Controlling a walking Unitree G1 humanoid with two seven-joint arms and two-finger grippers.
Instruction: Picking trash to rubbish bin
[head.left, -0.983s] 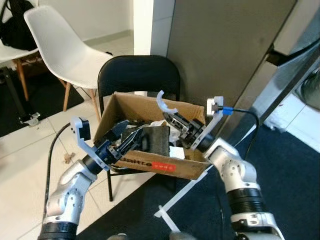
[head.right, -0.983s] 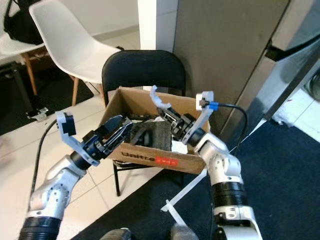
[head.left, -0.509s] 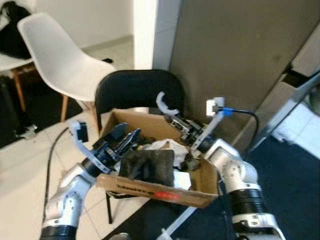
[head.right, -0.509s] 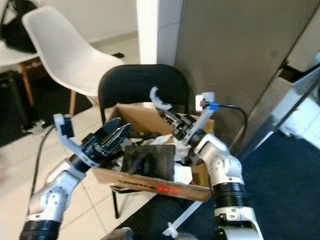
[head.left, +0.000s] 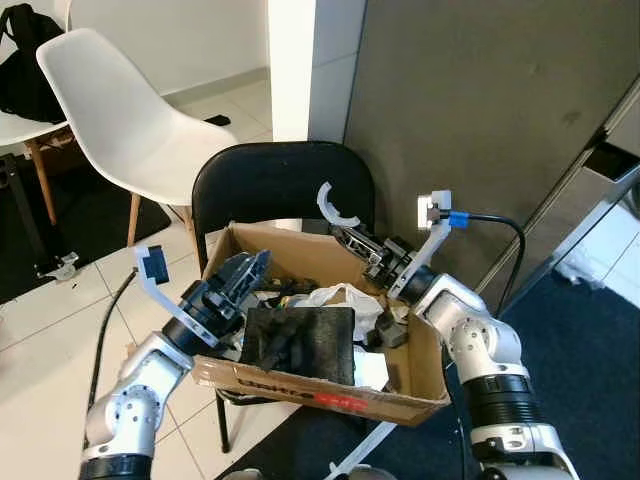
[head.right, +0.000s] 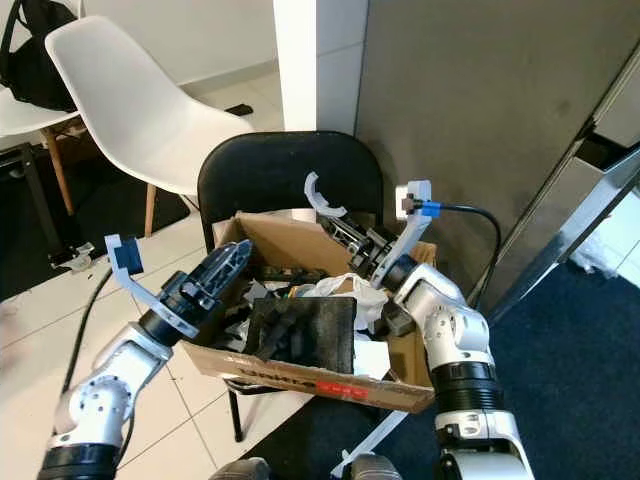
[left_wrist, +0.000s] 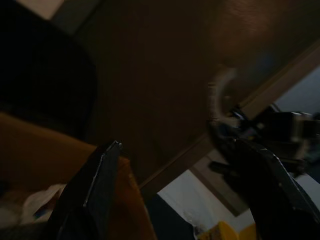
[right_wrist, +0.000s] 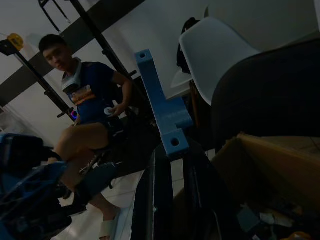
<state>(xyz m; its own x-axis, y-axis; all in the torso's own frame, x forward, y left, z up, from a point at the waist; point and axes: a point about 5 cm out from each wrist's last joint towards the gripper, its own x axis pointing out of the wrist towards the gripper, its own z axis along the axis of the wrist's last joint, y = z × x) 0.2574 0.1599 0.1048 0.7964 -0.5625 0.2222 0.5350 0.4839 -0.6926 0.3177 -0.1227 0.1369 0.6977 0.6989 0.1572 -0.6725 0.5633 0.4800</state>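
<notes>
A cardboard box (head.left: 330, 400) full of trash sits on a black chair (head.left: 275, 185), its front edge out past the seat. The left gripper (head.left: 243, 279) hovers over the box's left wall, fingers spread apart, arm bent up from below. The right gripper (head.left: 358, 243) hovers above the box's back right rim, fingers close together on a curved pale plastic piece. Inside the box lie a black slab (head.left: 300, 340) and white plastic (head.left: 340, 296). A white chair (head.left: 120, 110) stands left of the box. In the right wrist view a seated person (right_wrist: 90, 120) shows beyond the box.

Open cardboard box (head.left: 300, 385) on black chair, trash (head.left: 300, 340) inside
</notes>
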